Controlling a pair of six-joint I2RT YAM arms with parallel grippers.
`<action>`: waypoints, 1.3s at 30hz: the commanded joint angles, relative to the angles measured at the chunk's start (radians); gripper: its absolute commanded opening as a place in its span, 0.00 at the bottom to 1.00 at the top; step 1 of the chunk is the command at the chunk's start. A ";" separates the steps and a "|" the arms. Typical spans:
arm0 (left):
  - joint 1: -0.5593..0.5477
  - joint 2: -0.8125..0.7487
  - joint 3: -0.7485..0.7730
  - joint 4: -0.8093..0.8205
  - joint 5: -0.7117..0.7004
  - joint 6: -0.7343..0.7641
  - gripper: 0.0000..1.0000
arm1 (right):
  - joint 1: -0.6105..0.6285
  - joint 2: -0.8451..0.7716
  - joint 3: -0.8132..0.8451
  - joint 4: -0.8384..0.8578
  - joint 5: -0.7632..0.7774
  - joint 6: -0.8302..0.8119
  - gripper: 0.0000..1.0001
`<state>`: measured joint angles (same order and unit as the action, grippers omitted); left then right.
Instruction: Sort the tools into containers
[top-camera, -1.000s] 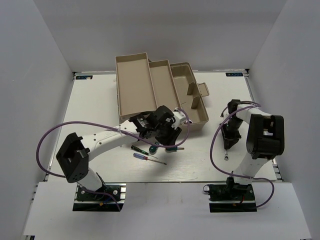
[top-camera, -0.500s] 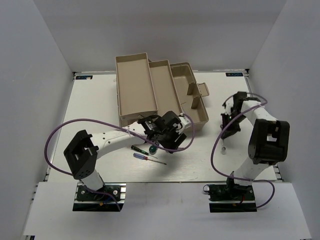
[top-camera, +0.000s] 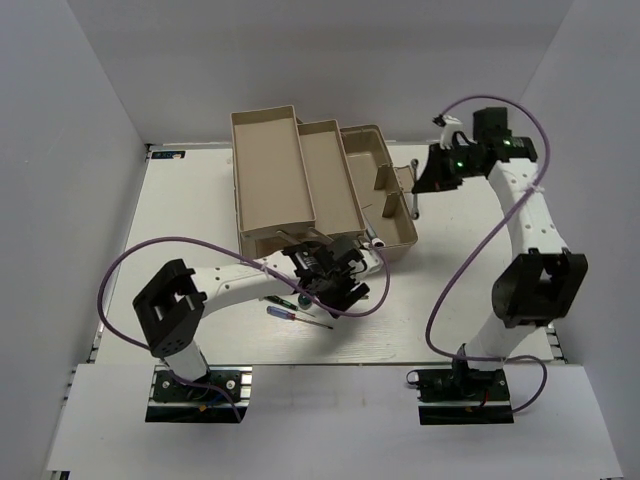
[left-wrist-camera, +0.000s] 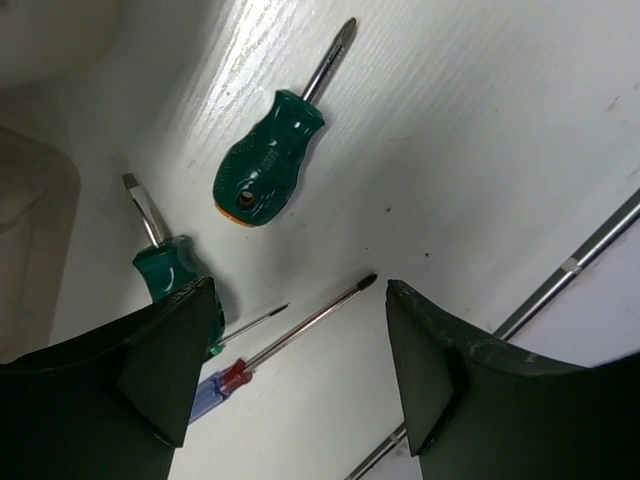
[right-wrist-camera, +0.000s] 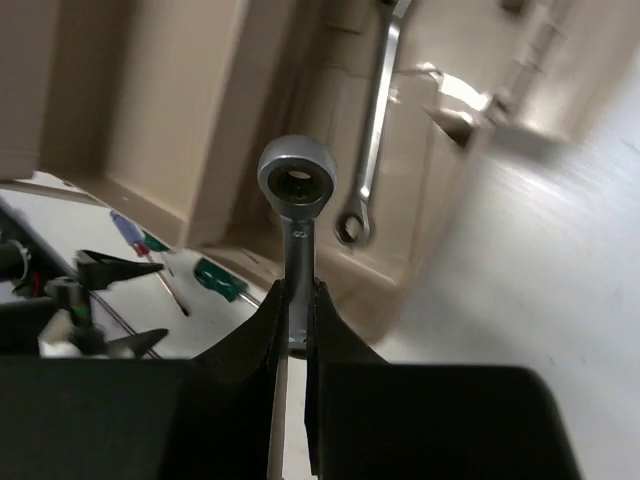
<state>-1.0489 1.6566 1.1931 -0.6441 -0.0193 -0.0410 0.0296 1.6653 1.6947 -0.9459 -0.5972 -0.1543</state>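
Nothing I can actually read from here. Two small blue stickers sit at the far corners of the worktop, upper left and upper right of the overhead frame, but their print is too small to make out. The shank of the silver wrench, centre of the right wrist view, shows faint stamped marks that aren't legible.
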 joint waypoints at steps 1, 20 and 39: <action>-0.014 0.046 -0.007 0.021 -0.033 0.059 0.80 | 0.103 0.100 0.109 0.027 -0.079 0.018 0.00; -0.033 0.153 0.109 0.047 -0.136 0.187 0.80 | 0.213 0.274 0.245 0.002 -0.061 -0.005 0.72; -0.033 0.276 0.169 0.037 -0.061 0.274 0.46 | 0.127 0.119 0.085 0.022 -0.067 0.027 0.73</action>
<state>-1.0763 1.9293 1.3106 -0.5922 -0.1326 0.2146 0.1776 1.8385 1.7901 -0.9367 -0.6392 -0.1345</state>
